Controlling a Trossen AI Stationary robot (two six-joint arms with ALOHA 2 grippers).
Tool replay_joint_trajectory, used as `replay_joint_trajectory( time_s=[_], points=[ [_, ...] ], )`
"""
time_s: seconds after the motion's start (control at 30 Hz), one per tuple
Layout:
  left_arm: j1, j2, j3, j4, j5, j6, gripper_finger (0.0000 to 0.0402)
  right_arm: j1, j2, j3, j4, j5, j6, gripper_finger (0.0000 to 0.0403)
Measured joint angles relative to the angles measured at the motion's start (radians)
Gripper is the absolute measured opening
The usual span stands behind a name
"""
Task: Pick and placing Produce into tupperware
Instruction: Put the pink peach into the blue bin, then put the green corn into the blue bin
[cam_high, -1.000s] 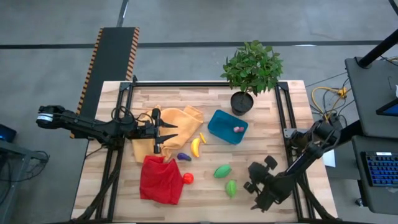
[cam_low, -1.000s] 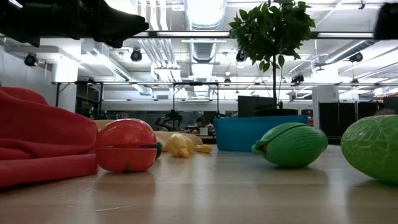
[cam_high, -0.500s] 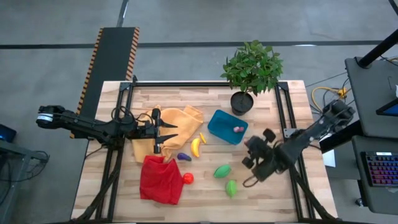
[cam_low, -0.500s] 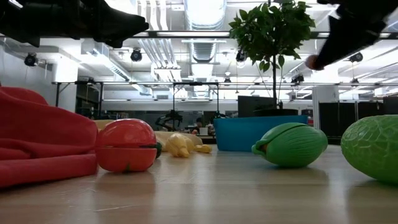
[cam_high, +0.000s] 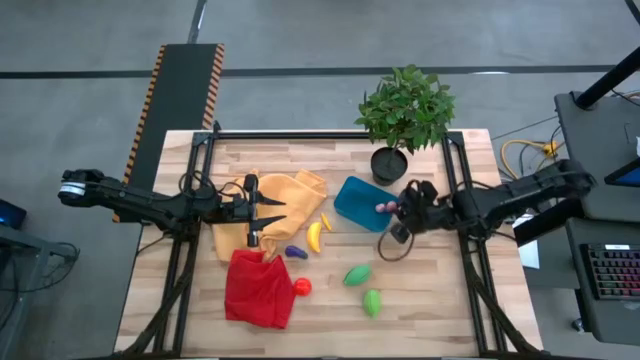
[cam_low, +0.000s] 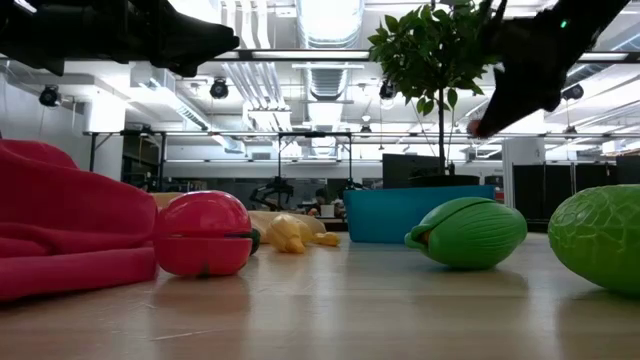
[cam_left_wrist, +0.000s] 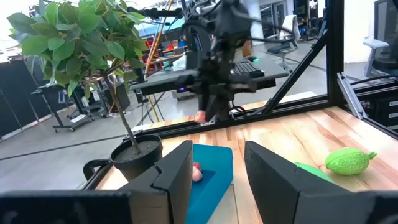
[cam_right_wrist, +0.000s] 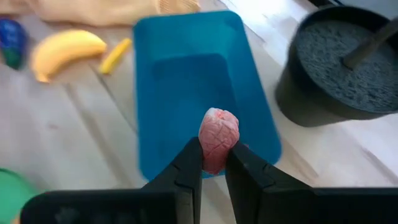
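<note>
1. Over the blue tupperware (cam_right_wrist: 199, 93), the right gripper (cam_right_wrist: 213, 163) hangs with its fingers pinched on a small pink produce piece (cam_right_wrist: 218, 138).
2. Another pink piece (cam_left_wrist: 196, 172) lies inside the tupperware, which sits beside the black plant pot (cam_high: 389, 164).
3. Near the tupperware on the table (cam_high: 440, 300) lie a banana (cam_high: 314, 236), a purple piece (cam_high: 295, 252), a red round one (cam_high: 301, 287) and two green ovals (cam_high: 358, 274).
4. Above the yellow-orange cloth (cam_high: 290, 200), the left gripper (cam_high: 268, 220) waits with fingers spread.
</note>
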Motion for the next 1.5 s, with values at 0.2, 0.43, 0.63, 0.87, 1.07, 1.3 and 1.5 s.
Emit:
replay_joint_trajectory(
  time_s=[0.2,0.43,0.63,0.87,1.07,1.3,1.5],
  points=[
    [0.000,0.000,0.000,0.000,0.000,0.000,0.0132,-0.131,0.007,-0.039,0.041,-0.059,-0.089,0.0047],
    [0.000,0.000,0.000,0.000,0.000,0.000,0.0132,-0.213,0.062,-0.044,0.112,-0.151,-0.166,0.0047],
    [0.000,0.000,0.000,0.000,0.000,0.000,0.0132,-0.229,0.101,-0.044,0.108,-0.153,-0.183,0.0048],
    [0.000,0.000,0.000,0.000,0.000,0.000,0.0132,-0.229,0.131,-0.044,0.105,-0.151,-0.186,0.0067],
    [0.000,0.000,0.000,0.000,0.000,-0.001,0.0132,-0.231,0.131,-0.044,0.098,-0.143,-0.186,0.0092],
    [0.000,0.000,0.000,0.000,0.000,-0.001,0.0132,-0.231,0.130,-0.044,0.098,-0.142,-0.198,0.0111],
    [0.000,0.000,0.000,0.000,0.000,-0.001,0.0132,-0.230,0.130,-0.044,0.102,-0.143,-0.200,0.0118]
  ],
)
